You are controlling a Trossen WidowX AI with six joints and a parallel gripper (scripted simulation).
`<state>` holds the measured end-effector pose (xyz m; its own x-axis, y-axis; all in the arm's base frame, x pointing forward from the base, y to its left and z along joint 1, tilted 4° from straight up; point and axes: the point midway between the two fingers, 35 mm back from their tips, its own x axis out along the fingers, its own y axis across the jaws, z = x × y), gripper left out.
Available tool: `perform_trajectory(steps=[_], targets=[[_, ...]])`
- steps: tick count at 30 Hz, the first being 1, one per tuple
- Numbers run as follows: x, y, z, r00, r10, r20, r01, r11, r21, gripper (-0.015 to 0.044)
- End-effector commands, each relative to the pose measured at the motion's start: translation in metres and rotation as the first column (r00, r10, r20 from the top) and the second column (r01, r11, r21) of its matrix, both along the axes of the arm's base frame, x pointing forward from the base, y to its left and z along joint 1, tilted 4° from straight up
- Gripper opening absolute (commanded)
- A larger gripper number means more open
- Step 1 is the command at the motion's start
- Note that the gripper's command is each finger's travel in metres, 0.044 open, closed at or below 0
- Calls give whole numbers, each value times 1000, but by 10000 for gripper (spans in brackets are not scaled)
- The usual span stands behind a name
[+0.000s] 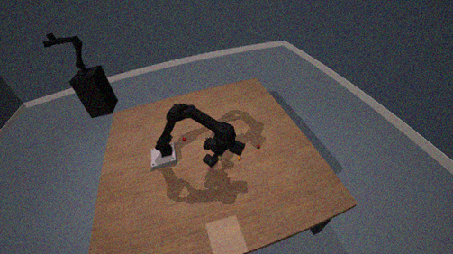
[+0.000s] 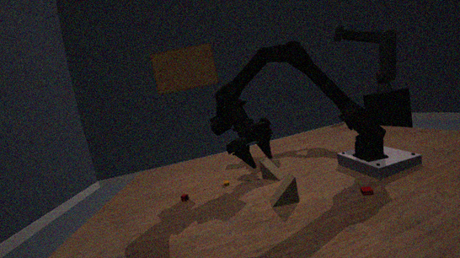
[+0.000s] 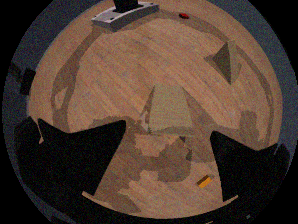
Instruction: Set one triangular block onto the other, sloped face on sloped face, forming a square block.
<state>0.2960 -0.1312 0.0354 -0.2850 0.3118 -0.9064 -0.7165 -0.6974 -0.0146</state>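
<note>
My gripper [image 2: 262, 161] [image 3: 171, 131] is open and empty, tilted, with its fingertips low over the table. One triangular block [image 2: 269, 170] [image 3: 170, 107] stands on the table right by the fingertips; in the wrist view it shows in the gap and just beyond it, a broad pale face towards the camera. Whether a finger touches it I cannot tell. The other triangular block [image 2: 288, 192] [image 3: 226, 61] stands apart, nearer the exterior camera, its sloped face up and its dark triangular end showing. In the top view the arm hides both blocks.
A small yellow piece [image 1: 239, 158] [image 2: 226, 183] [image 3: 204, 181] lies near the gripper. A red piece [image 1: 258, 147] [image 2: 184, 197] lies farther out; another red piece [image 1: 184, 139] [image 2: 366, 190] [image 3: 184, 15] lies near the arm's base plate [image 1: 154, 163] [image 2: 402, 162]. A pale rectangle [image 1: 227, 237] is at the table edge.
</note>
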Motion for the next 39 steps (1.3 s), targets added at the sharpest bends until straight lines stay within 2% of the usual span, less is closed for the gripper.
perform_trajectory(steps=[1,26,36,39], targets=[[-3,2,-6,1000,7,-9,-7,1000,0,440],[-18,15,-38,999,33,-39,-32,999,13,440],[-18,15,-38,999,33,-39,-32,999,13,177],[-18,15,-38,999,33,-39,-32,999,13,157]])
